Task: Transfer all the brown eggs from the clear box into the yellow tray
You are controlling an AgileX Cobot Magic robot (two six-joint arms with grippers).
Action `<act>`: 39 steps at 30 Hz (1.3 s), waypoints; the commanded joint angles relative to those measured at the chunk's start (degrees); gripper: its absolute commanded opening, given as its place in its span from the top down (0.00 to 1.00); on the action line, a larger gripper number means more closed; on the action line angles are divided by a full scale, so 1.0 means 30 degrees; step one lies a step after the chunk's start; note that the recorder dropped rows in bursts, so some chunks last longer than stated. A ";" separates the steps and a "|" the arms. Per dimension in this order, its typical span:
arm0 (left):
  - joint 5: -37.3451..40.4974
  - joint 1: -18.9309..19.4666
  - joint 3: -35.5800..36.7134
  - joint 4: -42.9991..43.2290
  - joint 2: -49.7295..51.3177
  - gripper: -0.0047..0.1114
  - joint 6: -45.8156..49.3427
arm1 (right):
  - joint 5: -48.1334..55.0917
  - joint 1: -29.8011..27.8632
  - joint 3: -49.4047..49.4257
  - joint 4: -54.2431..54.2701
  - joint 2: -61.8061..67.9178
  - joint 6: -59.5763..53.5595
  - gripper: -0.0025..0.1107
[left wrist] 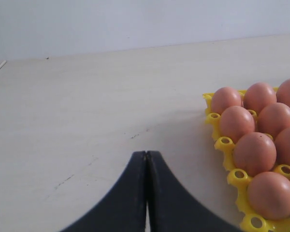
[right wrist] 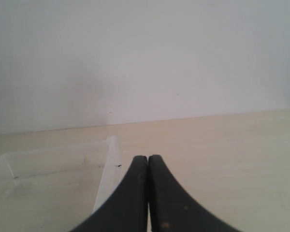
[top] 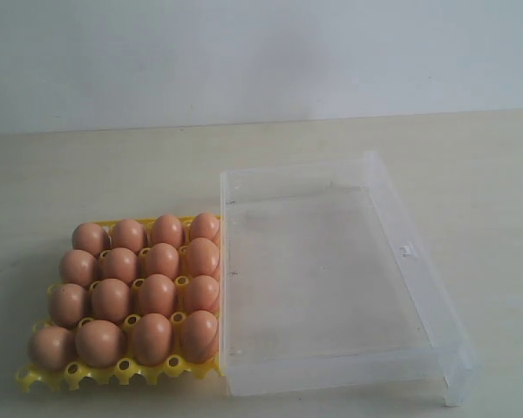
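Note:
Several brown eggs (top: 157,294) fill the cups of the yellow tray (top: 96,376) at the left of the exterior view. The clear box (top: 423,287) lies right beside the tray, with no egg showing inside it. Neither arm appears in the exterior view. In the left wrist view my left gripper (left wrist: 146,153) is shut on nothing above bare table, with the brown eggs (left wrist: 254,153) and the yellow tray (left wrist: 237,176) off to one side. In the right wrist view my right gripper (right wrist: 148,157) is shut on nothing, close to a wall of the clear box (right wrist: 105,174).
The pale wooden table (top: 87,174) runs back to a plain white wall (top: 261,52). The clear box's small latch tab (top: 407,251) sits on its right wall.

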 commanded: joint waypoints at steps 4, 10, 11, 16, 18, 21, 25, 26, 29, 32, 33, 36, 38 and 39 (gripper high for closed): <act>-0.0018 0.0018 -0.0086 0.0056 0.0082 0.96 0.0069 | -0.0030 -0.0113 0.0099 0.0043 -0.0106 0.0036 0.98; -0.0018 0.0018 -0.0086 0.0056 0.0082 0.96 0.0069 | 0.0009 -0.0113 0.0099 -0.0148 -0.0106 0.0036 0.98; -0.0018 0.0018 -0.0086 0.0056 0.0082 0.96 0.0069 | 0.0009 -0.0113 0.0099 -0.0148 -0.0106 0.0036 0.98; -0.0018 0.0018 -0.0086 0.0056 0.0082 0.96 0.0069 | 0.0009 -0.0113 0.0099 -0.0148 -0.0106 0.0036 0.98; -0.0018 0.0018 -0.0086 0.0056 0.0082 0.96 0.0069 | 0.0009 -0.0113 0.0099 -0.0148 -0.0106 0.0036 0.98; -0.0018 0.0018 -0.0086 0.0056 0.0082 0.96 0.0069 | 0.0009 -0.0113 0.0099 -0.0148 -0.0106 0.0036 0.98; -0.0018 0.0018 -0.0086 0.0056 0.0082 0.96 0.0069 | 0.0009 -0.0334 0.0099 -0.0054 -0.0106 0.0175 0.98; -0.0018 0.0018 -0.0086 0.0056 0.0082 0.96 0.0069 | 0.0009 -0.0451 0.0099 -0.0054 -0.0106 0.0175 0.98; -0.0018 0.0018 -0.0086 0.0056 0.0082 0.96 0.0069 | 0.0009 -0.0551 0.0099 -0.0054 -0.0106 0.0175 0.98; -0.0018 0.0018 -0.0086 0.0056 0.0082 0.96 0.0069 | -0.0026 -0.0503 0.0099 -0.0054 -0.0106 0.0175 0.98; -0.0018 0.0018 -0.0086 0.0056 0.0082 0.96 0.0069 | -0.0026 -0.0503 0.0099 -0.0054 -0.0106 0.0175 0.98; -0.0018 0.0018 -0.0086 0.0056 0.0082 0.96 0.0069 | -0.0026 -0.0503 0.0099 -0.0054 -0.0106 0.0175 0.98; -0.0018 0.0018 -0.0086 0.0056 0.0082 0.96 0.0069 | -0.0026 -0.0503 0.0099 -0.0054 -0.0106 0.0175 0.98; -0.0018 0.0018 -0.0086 0.0056 0.0082 0.96 0.0069 | -0.0026 -0.0503 0.0099 -0.0054 -0.0106 0.0175 0.98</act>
